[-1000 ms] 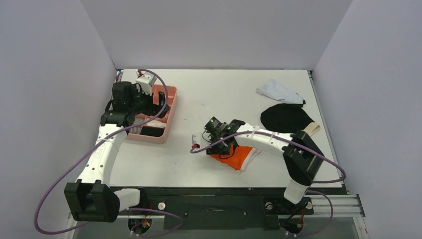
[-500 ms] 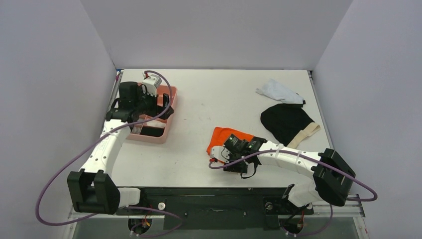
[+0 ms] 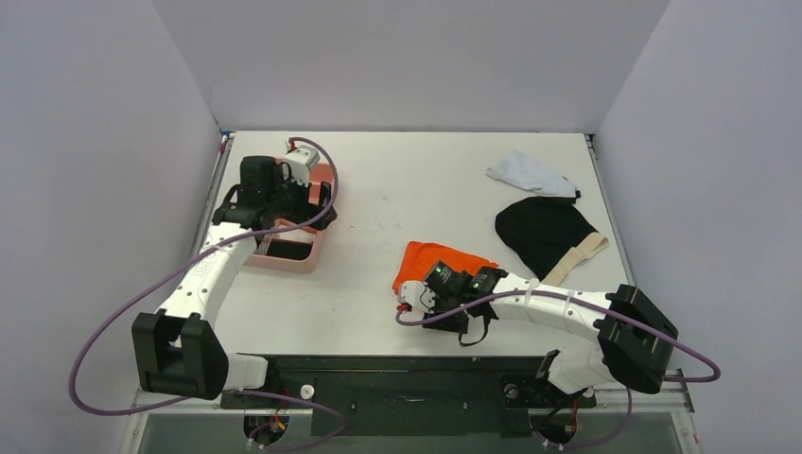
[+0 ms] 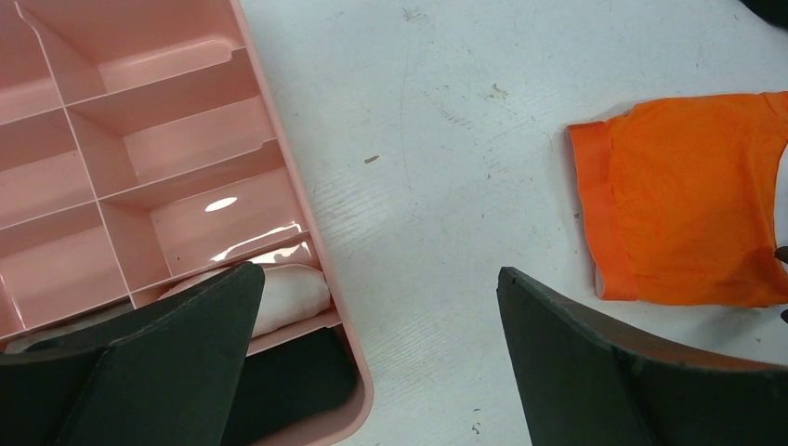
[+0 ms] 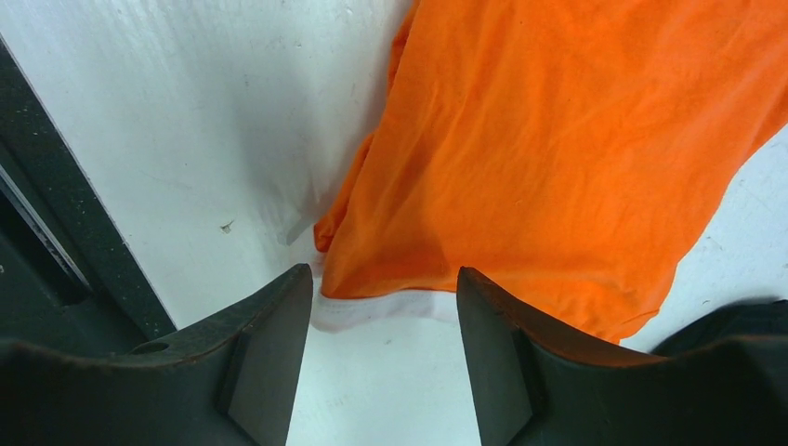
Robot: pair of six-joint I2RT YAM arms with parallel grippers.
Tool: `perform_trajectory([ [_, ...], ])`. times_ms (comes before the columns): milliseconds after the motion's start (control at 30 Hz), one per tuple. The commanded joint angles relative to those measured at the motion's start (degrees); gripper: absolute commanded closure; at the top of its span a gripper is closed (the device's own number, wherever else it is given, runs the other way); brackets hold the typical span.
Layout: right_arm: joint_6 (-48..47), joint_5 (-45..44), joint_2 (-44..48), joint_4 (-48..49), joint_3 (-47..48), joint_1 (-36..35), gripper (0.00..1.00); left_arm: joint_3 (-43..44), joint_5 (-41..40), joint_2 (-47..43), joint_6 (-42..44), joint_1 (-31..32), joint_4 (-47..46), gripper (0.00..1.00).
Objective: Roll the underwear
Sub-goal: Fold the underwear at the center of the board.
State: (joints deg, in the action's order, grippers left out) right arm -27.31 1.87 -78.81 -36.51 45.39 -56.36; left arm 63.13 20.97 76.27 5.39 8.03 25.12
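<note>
The orange underwear [image 3: 433, 258] lies spread flat near the table's front edge, its white hem [image 5: 390, 311] at its right end. My right gripper [image 3: 435, 286] hovers at the garment's near edge. In the right wrist view it [image 5: 383, 277] is open, its fingertips either side of the hem and nothing pinched. The black underwear [image 3: 539, 229] with a beige waistband [image 3: 579, 253] lies to the right, untouched. My left gripper [image 3: 315, 194] hangs wide open over the right rim of the pink tray [image 3: 288, 262]. In the left wrist view the left gripper [image 4: 376, 274] is empty, and the orange underwear [image 4: 688, 214] shows at the right.
The pink tray [image 4: 269, 139] has several compartments; one near compartment holds a white roll [image 4: 288, 288] and another a black item [image 4: 297, 372]. A pale crumpled cloth [image 3: 528, 173] lies at the back right. The black front rail [image 5: 56, 232] runs close by the right gripper.
The right arm swung from the orange underwear's left side to its near edge, and the garment went from bunched under the arm to spread flat. The left arm shifted slightly right over the tray.
</note>
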Motion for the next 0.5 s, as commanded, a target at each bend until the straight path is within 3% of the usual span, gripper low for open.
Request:
perform_trajectory([
  [0, 1.4, 0.0, 3.0, 1.1, -0.5, -0.6, 0.46, 1.0, -1.0, 0.4, 1.0, 0.6, -1.4, 0.03],
  [467, 2.1, 0.7, -1.3, 1.1, -1.6, -1.7, 0.48, 1.2, -2.7, 0.3, 2.0, 2.6, -1.1, 0.03],
])
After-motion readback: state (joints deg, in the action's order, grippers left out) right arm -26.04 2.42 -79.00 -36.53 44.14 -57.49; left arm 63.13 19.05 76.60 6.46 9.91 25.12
